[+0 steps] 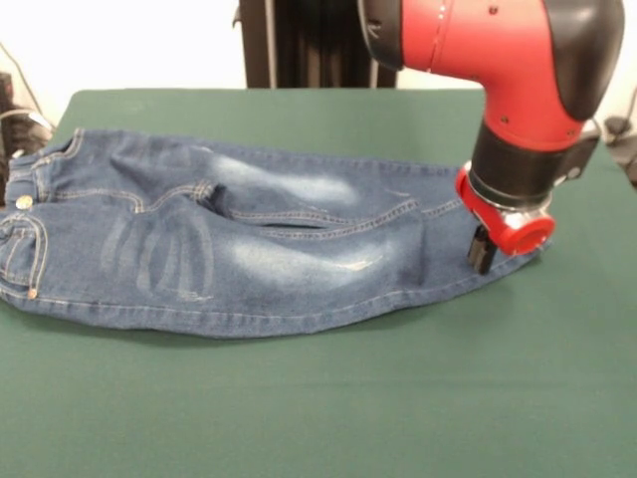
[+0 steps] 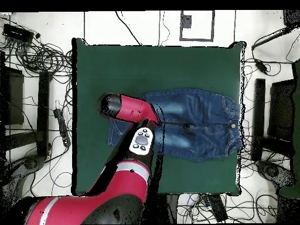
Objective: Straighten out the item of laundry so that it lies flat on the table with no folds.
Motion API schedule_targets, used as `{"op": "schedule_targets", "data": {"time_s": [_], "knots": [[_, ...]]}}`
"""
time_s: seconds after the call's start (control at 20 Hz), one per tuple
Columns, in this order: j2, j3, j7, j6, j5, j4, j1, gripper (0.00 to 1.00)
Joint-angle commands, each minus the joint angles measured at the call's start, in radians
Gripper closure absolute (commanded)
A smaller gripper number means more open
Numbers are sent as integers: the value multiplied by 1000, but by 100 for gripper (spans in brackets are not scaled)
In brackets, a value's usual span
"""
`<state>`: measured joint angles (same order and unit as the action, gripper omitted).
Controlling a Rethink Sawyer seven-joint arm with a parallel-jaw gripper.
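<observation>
The small blue denim jeans (image 1: 249, 249) lie spread on the green table (image 1: 318, 398), with the waistband and brass button at the left in the front view and the legs running right. A crease runs between the two legs. My gripper (image 1: 485, 254) is down at the leg ends on the right, touching or just above the denim; its red wrist hides how it stands. In the overhead view the jeans (image 2: 199, 123) lie right of centre on the table (image 2: 117, 64), with the waistband near the table's right edge. The arm (image 2: 126, 108) covers the leg ends and hides the gripper.
A black upright structure stands behind the table's far edge. Cables and equipment (image 2: 35, 70) lie on the floor all round the table. The waistband lies close to the table's edge (image 1: 10, 189).
</observation>
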<state>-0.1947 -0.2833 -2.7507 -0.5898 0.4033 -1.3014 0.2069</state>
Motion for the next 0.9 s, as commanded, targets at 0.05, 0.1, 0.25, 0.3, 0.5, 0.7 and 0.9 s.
{"op": "schedule_targets", "data": {"time_s": [0.05, 0.1, 0.25, 0.3, 0.5, 0.7, 0.9], "knots": [[180, 134, -57, 101, -17, 11, -5, 100], [171, 142, -69, 87, -2, 14, -8, 100], [162, 121, -145, -7, 39, 66, 13, 100], [166, 105, -175, -51, 46, 96, 24, 100], [189, 71, -242, -139, 65, 183, 31, 100], [201, 38, -293, -222, 75, 244, 36, 100], [177, 44, -292, -241, 90, 235, 17, 100]]}}
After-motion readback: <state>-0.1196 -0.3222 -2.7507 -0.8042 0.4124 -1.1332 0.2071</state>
